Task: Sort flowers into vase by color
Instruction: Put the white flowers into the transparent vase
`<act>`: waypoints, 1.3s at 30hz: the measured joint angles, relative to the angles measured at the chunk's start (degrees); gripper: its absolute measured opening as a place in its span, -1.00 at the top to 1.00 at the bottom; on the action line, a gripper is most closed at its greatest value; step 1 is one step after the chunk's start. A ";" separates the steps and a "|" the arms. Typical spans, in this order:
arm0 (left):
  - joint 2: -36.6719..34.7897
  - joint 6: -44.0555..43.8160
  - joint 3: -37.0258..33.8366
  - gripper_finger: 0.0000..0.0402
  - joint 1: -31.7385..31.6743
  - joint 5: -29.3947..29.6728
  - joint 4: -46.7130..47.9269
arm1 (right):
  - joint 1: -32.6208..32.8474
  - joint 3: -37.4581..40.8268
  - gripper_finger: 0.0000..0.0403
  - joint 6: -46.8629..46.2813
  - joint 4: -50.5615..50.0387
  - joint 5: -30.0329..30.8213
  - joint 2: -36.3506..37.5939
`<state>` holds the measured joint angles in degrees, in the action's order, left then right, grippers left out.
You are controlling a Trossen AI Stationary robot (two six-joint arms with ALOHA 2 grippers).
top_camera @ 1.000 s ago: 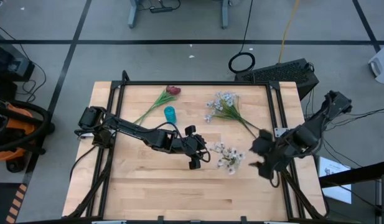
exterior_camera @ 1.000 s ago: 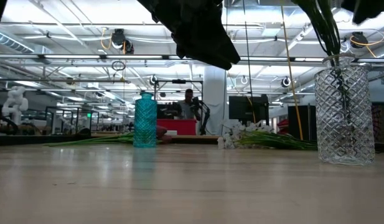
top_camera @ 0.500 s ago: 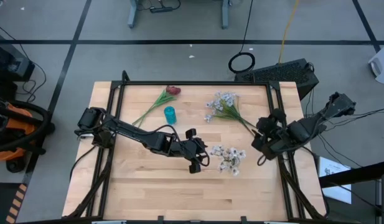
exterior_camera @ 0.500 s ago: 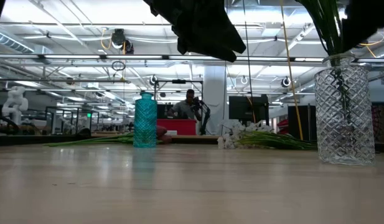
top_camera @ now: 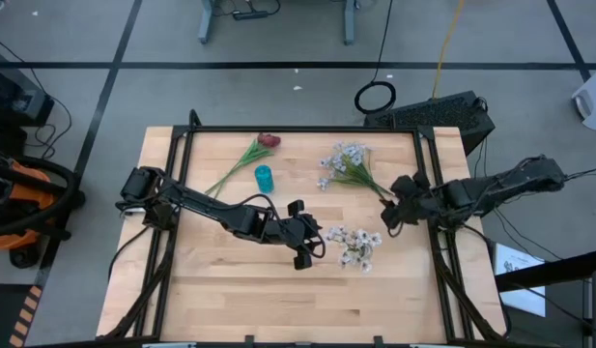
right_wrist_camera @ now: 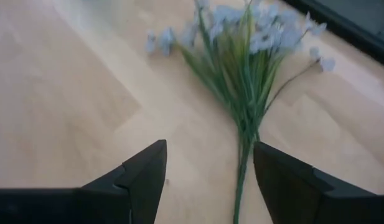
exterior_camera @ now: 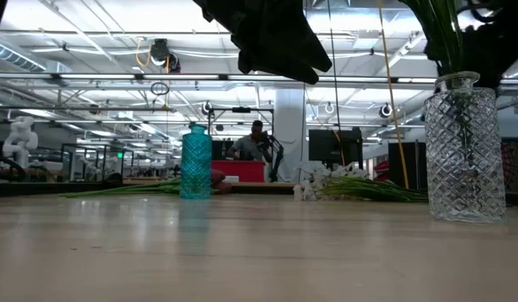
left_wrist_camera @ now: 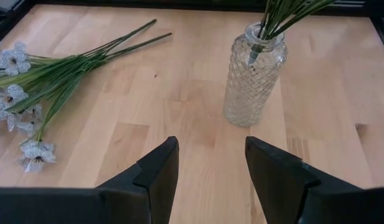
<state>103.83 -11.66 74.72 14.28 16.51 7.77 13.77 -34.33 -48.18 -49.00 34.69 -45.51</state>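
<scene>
White-blossom spray (top_camera: 348, 166) lies flat on the tabletop (top_camera: 220, 300), long axis running from blossoms at the far side to stem end nearest the right gripper (top_camera: 388, 215). Right arm is the nearer; jaws open, empty, stem just ahead between them. Left gripper (top_camera: 304, 246) hovers mid-table beside the clear vase (left_wrist_camera: 254, 74), jaws open, empty.

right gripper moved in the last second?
Yes. In the high view the right gripper has swung up from the table's right rail and now sits at the stem end of the loose white flowers, fingers open.
</scene>
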 joint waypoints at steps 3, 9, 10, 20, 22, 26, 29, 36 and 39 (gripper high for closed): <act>0.00 -0.08 0.00 0.04 0.00 0.00 0.00 | -4.97 0.00 -0.13 3.71 2.58 1.21 -0.26; 0.00 -0.07 0.00 0.04 0.00 0.02 0.02 | -17.31 0.00 -0.13 11.79 6.13 -0.42 -0.98; 0.00 -0.04 0.00 0.04 0.00 0.02 0.04 | -19.31 0.00 -0.13 13.34 7.14 -1.53 -1.33; 0.00 -0.04 0.00 0.04 0.13 0.02 0.28 | -35.15 4.79 -0.13 28.63 23.39 -15.62 -10.19; 0.00 -0.04 0.00 0.04 0.37 0.02 0.27 | -36.90 5.72 -0.13 30.63 25.70 -17.51 -12.71; 0.00 -0.04 0.00 0.04 0.52 0.00 0.26 | -39.36 5.79 -0.13 33.52 27.85 -21.70 -17.39; 0.00 -0.04 0.00 0.04 0.48 0.02 0.26 | -40.92 5.81 -0.09 35.51 29.85 -24.74 -20.16; 0.00 -0.07 0.00 0.04 0.48 0.02 0.26 | -43.48 5.81 0.00 38.76 31.72 -27.68 -24.15; 0.00 -0.09 0.00 0.04 0.48 0.02 0.25 | -44.11 5.86 0.02 38.89 31.72 -28.28 -25.39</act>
<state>103.83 -11.75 74.72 14.76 16.53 8.02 -30.34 -28.47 -9.29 -17.27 6.41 -70.90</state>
